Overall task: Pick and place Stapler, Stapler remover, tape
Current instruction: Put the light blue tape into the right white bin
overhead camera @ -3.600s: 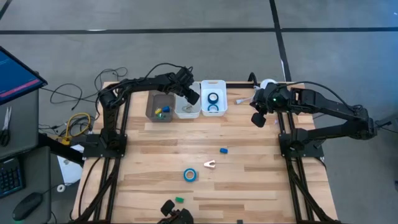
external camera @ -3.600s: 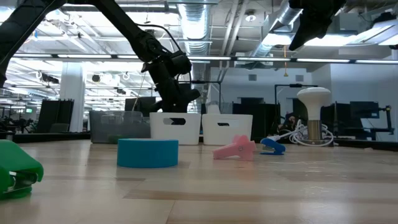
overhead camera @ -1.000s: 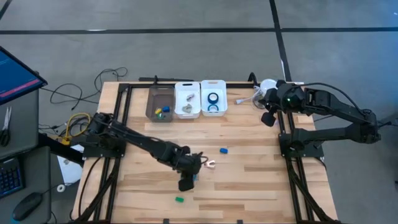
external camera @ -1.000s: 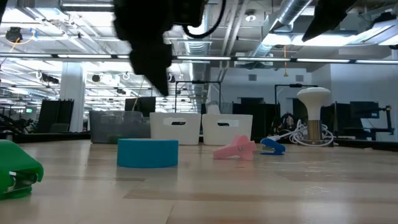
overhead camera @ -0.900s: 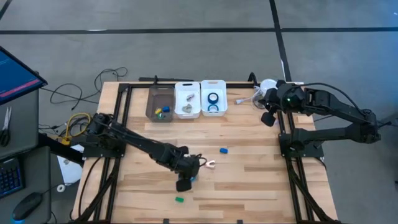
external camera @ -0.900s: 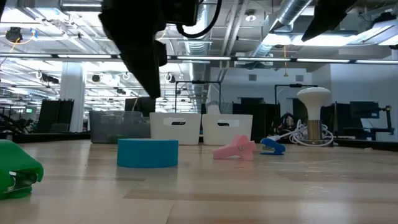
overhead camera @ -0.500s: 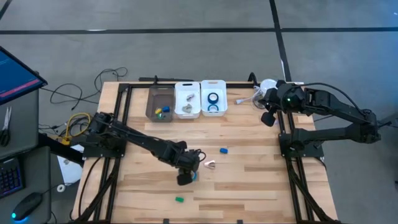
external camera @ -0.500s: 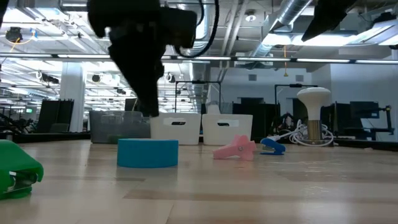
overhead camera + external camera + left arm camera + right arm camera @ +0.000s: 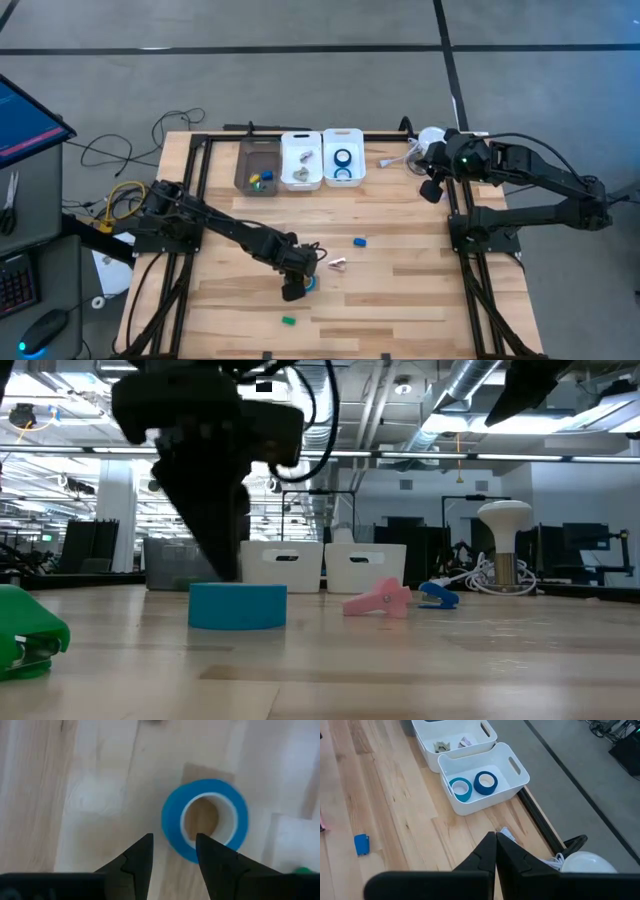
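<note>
We see the left gripper (image 9: 172, 854) hanging just above the tape (image 9: 205, 818), which lies flat on the table (image 9: 400, 290); its jaws stand apart, holding nothing. The right gripper (image 9: 495, 851) waits at the far right corner, jaws together.

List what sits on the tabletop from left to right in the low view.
Green stapler → blue tape roll → pink staple remover → small blue stapler → white lamp-like stand.
</note>
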You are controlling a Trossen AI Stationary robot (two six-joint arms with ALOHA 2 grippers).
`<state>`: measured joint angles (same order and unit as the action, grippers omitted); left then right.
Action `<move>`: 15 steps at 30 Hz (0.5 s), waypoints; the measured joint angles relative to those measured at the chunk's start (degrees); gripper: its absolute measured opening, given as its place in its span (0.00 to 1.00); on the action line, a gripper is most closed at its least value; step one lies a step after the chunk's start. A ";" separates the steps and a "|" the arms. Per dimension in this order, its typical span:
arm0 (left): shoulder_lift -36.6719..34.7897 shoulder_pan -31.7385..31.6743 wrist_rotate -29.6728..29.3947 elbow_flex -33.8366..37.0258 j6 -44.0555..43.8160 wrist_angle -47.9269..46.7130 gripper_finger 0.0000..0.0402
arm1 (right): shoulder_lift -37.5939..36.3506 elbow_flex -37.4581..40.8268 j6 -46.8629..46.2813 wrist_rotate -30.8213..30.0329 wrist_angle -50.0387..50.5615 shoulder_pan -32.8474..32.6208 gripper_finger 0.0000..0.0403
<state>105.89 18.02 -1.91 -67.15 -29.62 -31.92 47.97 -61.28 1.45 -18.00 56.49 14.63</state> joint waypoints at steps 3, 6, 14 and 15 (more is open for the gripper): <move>-0.05 -0.08 0.81 1.43 -0.83 1.14 0.35 | 0.00 -0.02 0.00 0.00 0.00 0.00 0.00; -0.32 -0.09 1.76 2.95 -0.98 3.69 0.35 | 0.00 -0.02 0.00 -0.02 0.00 0.00 0.00; -0.19 -0.10 2.52 5.69 -2.60 10.30 0.35 | 0.00 -0.02 0.00 -0.02 0.00 -0.02 0.00; 0.20 -0.09 2.59 6.03 -3.10 11.59 0.35 | 0.00 -0.02 0.00 -0.02 0.00 -0.02 0.00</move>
<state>106.09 17.93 0.68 -61.12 -32.72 -20.33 47.97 -61.30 1.45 -18.02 56.49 14.61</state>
